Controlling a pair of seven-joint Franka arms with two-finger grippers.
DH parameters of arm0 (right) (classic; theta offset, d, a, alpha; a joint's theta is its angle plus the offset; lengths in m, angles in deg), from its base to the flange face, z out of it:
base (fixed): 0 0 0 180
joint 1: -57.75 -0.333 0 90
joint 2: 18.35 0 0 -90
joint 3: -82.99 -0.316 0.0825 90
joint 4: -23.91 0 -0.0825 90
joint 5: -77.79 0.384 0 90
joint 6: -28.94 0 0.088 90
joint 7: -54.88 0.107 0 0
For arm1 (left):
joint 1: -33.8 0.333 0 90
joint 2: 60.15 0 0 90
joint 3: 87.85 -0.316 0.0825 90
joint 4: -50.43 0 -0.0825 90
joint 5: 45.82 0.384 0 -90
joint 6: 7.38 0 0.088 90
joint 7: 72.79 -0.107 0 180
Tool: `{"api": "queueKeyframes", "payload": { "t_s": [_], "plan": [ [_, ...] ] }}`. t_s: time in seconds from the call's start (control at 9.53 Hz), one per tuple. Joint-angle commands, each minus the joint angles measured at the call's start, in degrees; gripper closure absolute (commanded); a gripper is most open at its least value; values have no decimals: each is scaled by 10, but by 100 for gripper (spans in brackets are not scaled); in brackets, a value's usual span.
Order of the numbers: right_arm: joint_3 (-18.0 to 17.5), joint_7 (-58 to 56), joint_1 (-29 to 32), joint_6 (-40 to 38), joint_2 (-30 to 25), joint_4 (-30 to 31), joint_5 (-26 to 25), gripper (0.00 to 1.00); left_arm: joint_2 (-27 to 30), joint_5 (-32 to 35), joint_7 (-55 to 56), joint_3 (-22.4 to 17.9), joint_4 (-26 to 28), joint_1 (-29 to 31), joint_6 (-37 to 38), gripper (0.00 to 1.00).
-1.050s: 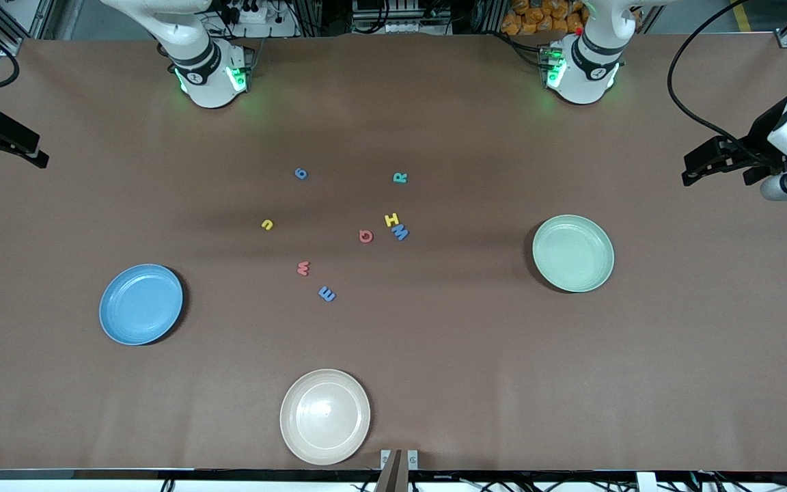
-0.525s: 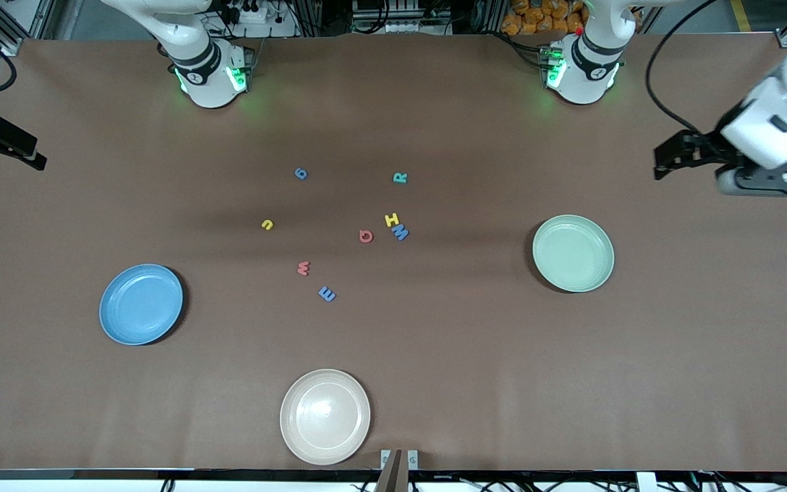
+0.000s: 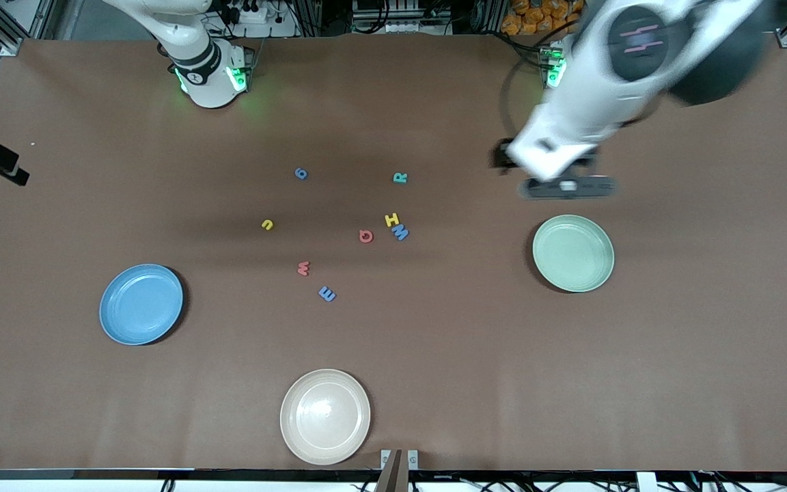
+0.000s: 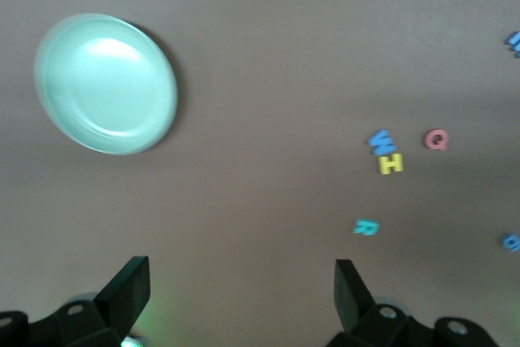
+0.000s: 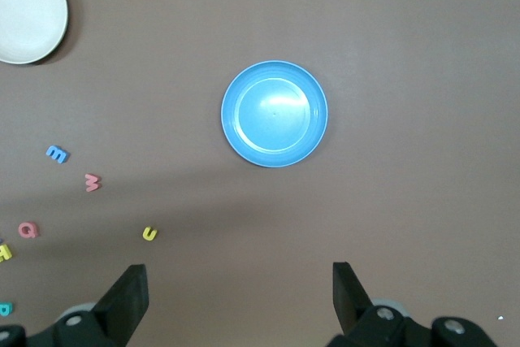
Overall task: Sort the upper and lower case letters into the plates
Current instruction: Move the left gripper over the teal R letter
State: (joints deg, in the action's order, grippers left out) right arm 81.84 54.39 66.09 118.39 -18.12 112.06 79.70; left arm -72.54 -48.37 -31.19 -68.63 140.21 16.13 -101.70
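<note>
The teal R [image 3: 400,178] lay flat on the brown table [image 3: 708,342], the letter closest to the left arm's end of the scattered cluster, with the yellow H [image 3: 391,219] and blue M [image 3: 401,233] nearer the front camera. The left gripper [image 3: 503,158] hung over bare table between that R and the mint green plate [image 3: 573,253], jaws spread wide and empty, clearly the better-placed arm. The right gripper [image 5: 240,294] waited, wide open, high above bare table, away from the sky blue plate [image 3: 141,305].

White rounded arm links, green-lit bases, black cables, 2 black-fingered claws [image 4: 241,290].
</note>
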Motion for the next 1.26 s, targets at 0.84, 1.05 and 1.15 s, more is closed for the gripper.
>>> {"api": "queueKeyframes", "payload": {
  "t_s": [0.84, 1.05, 1.15],
  "plan": [
    [-6, -79, 36, 31, 101, -3, 12, 0, -146, 53, 550, -9, 195, -209, -395, 0],
    [-6, -79, 20, 43, 118, -3, 12, 0, -189, 134, 610, -7, 192, -222, -420, 0],
    [-6, -78, 14, 44, 120, -2, 12, 0, -206, 162, 612, -7, 193, -221, -429, 0]
  ]
}}
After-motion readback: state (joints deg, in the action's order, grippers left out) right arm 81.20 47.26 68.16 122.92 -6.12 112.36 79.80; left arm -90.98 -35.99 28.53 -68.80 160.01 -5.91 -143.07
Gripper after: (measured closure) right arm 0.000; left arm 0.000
